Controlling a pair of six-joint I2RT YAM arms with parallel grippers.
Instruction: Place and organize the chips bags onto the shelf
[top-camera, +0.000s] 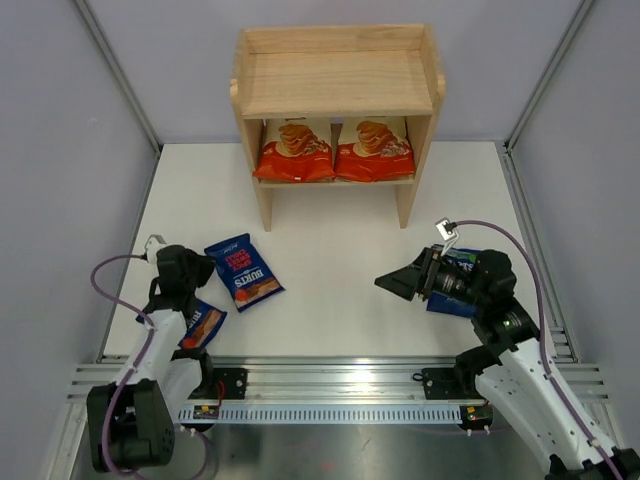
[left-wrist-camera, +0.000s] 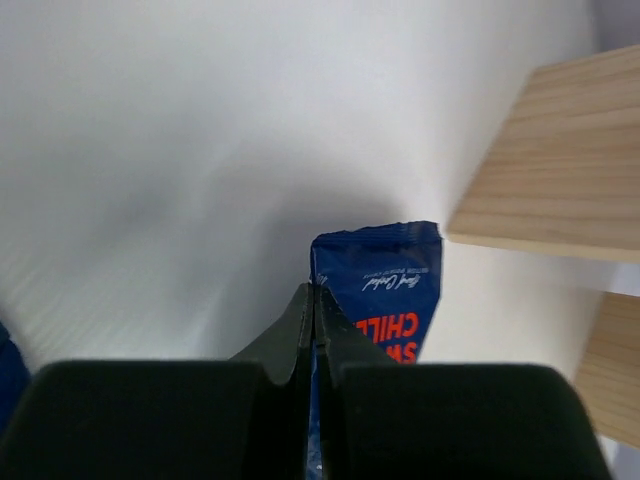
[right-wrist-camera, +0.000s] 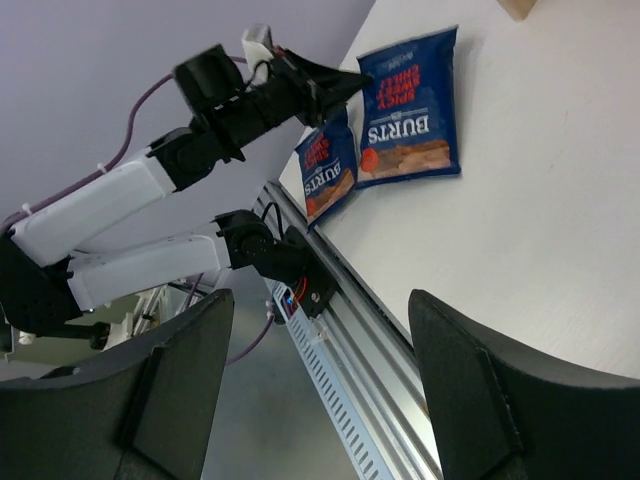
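Shelf (top-camera: 340, 85): light wood, two tiers, upper centre of the top view, at the far side of the white table (top-camera: 340, 290); its side panel also shows at the right edge of the left wrist view (left-wrist-camera: 540, 170). Cassava Chips bags, two: left bag (top-camera: 293, 150) and right bag (top-camera: 374, 150), standing side by side on the lower tier, fronts facing outward, edges touching or nearly so. Centre-left Burts bag (top-camera: 245, 275) (left-wrist-camera: 385, 290) (right-wrist-camera: 412, 110): dark blue, red lettering, lying on the table left of centre, well in front of the shelf. Lower-left Burts bag (top-camera: 203, 325) (right-wrist-camera: 325, 165): dark blue, red accents, at the near-left table edge beside the metal rail (top-camera: 340, 380), partly under the left arm, just beside the centre-left Burts bag. Right Burts bag (top-camera: 443, 303): dark blue, at the lower right of the table, mostly hidden beneath the right arm; lettering not readable. Left gripper (top-camera: 208, 268) (left-wrist-camera: 314, 290) (right-wrist-camera: 345, 85): fingers pressed together at the left edge of the centre-left Burts bag; a thin blue strip of that bag sits between them in the wrist view, so it is pinching the bag's edge. Right gripper (top-camera: 385, 283) (right-wrist-camera: 320, 300): fingers spread wide with nothing between them, held above the table right of centre, pointing toward the left arm.
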